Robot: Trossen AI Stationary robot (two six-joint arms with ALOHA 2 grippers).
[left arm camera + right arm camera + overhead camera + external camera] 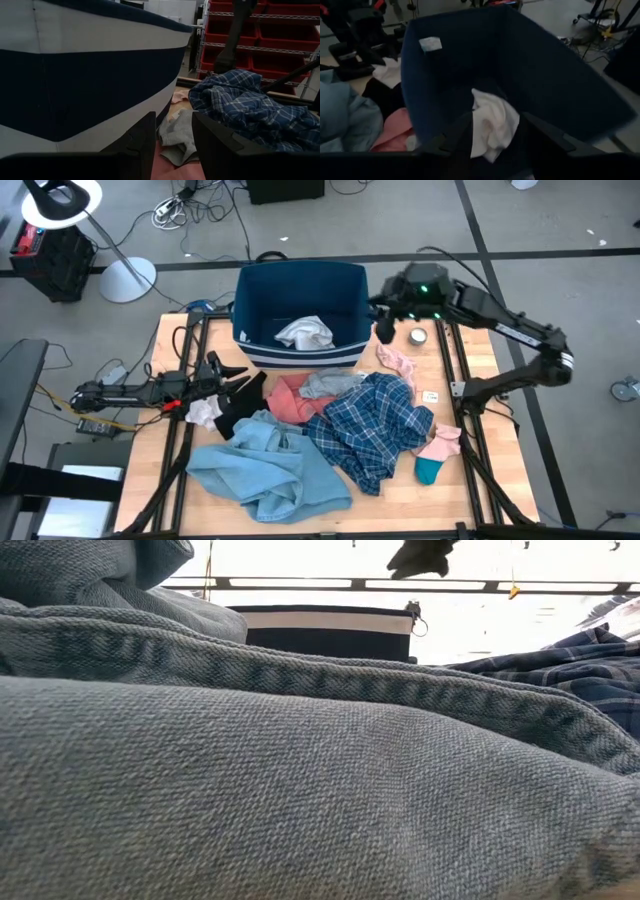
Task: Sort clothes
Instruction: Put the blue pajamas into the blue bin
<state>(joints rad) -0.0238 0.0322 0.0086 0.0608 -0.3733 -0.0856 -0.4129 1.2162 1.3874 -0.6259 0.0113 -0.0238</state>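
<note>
- Navy plastic bin (300,295) with white stripes stands at the far middle of the table (480,360); a white garment (305,333) lies inside it.
- Right gripper (385,330) hangs at the bin's right rim, above the table; in the right wrist view its fingers (452,132) stand apart with nothing between them, the white garment showing below in the bin.
- Left gripper (240,375) is held still above the left side of the table, beside the black item (238,408) and a white item (205,412); its fingers (147,137) are parted and empty, pointing toward the grey piece (180,137) just by the bin's wall.
- Coral-pink item (290,400) lies in front of the bin, with the grey piece on it; the blue plaid shirt (370,425) spreads to the right of them.
- Large light-blue piece (265,465) fills the near left of the table, touching the plaid shirt.
- Pink and teal sock (435,455) lies near the right edge; another pale pink piece (400,363) sits by the bin's right corner, close to a small round tin (418,336).
</note>
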